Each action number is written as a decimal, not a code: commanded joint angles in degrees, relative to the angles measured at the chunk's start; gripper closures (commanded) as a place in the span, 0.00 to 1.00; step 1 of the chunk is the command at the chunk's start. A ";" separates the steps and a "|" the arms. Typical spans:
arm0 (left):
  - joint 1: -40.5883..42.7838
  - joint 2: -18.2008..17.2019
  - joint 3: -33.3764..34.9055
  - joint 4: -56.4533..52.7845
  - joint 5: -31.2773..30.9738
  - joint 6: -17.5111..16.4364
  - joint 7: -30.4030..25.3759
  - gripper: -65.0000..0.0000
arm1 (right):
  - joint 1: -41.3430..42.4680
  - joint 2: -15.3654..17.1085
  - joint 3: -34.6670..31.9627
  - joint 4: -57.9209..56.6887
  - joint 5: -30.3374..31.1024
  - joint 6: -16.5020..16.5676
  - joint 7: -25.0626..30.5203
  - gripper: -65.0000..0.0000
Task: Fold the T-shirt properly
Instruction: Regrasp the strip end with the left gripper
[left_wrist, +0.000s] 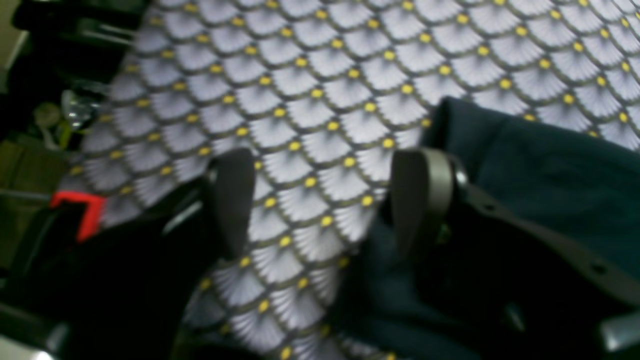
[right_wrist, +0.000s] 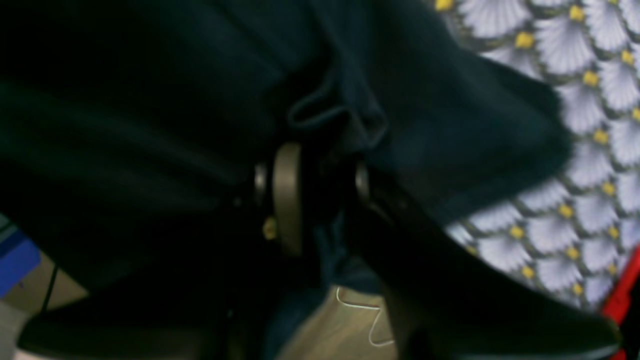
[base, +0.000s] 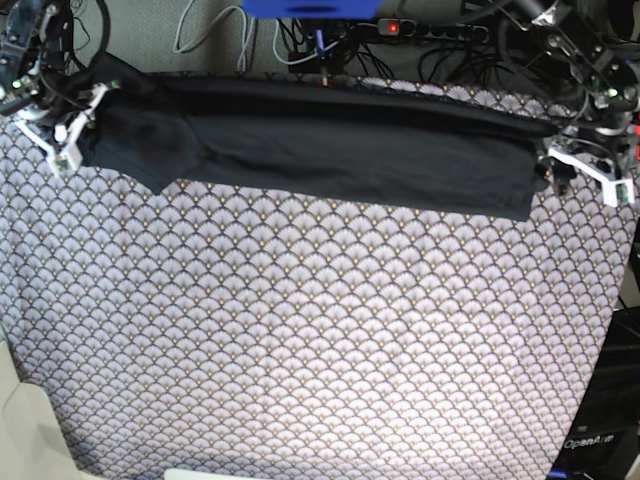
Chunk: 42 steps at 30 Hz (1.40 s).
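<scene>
- My left gripper (left_wrist: 320, 200) stands released, beside the T-shirt (base: 340, 145).
- My right gripper (right_wrist: 320, 195) pinches bunched cloth.
- Soft, limp, light: I'd grip hems along the tablecloth's (base: 300, 330) far edge.

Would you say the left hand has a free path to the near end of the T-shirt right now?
Probably yes: the left hand stands open over bare tablecloth, and the T-shirt lies right beside one finger, with nothing between them.
</scene>
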 joint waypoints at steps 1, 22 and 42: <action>-0.59 -0.41 1.13 0.88 -1.61 -0.12 -1.52 0.36 | -0.01 0.93 -0.08 0.78 0.41 -0.23 0.71 0.76; 0.64 1.62 4.56 -1.32 -1.26 -0.12 1.55 0.36 | 1.31 0.75 -0.34 0.78 0.32 -0.23 0.62 0.76; 1.26 1.62 6.76 -10.64 -1.17 -0.12 2.17 0.36 | 1.31 0.75 -0.34 0.78 0.32 -0.23 0.62 0.76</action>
